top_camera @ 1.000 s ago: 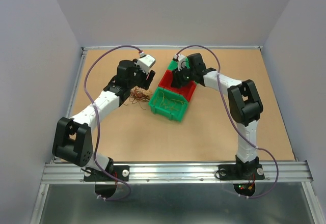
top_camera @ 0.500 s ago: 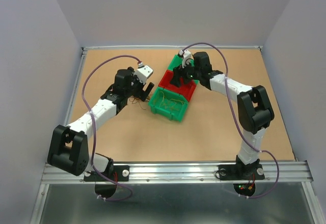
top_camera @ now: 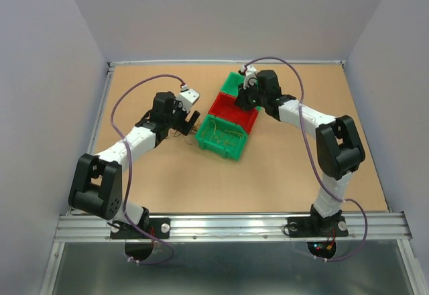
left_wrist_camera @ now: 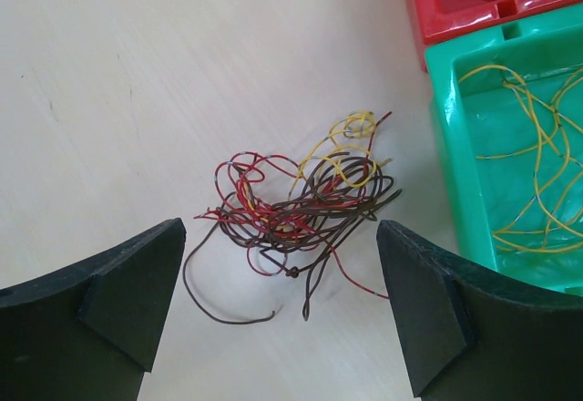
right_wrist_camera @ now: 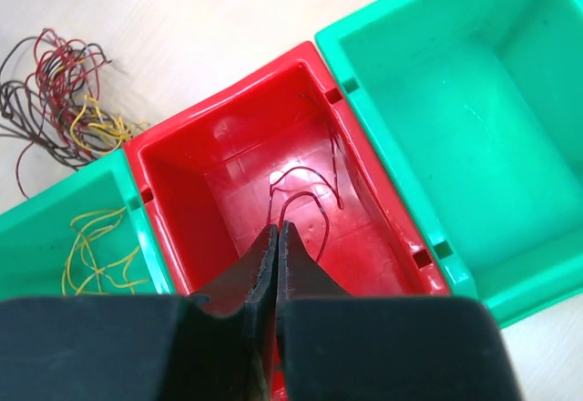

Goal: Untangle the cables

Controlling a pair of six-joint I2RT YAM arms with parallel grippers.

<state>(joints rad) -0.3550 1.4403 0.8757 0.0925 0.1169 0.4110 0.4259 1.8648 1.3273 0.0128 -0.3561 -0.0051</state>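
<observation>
The right claw [right_wrist_camera: 276,237] has drifted back over the red bin [right_wrist_camera: 219,98], pressed together; the left claw [left_wrist_camera: 281,264] hangs spread above the cables [left_wrist_camera: 301,210] tangled on the counter [left_wrist_camera: 137,73]. Likely featherlight, springy, snaggy: pinch one loose outer loop.

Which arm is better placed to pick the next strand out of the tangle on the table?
Left. The left tool hangs open right above the tangle; the right tool is shut over the red bin.

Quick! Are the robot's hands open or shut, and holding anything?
Left hand: open, empty, over the tangled cables.
Right hand: shut above the red bin; can't tell if it pinches a strand.
</observation>
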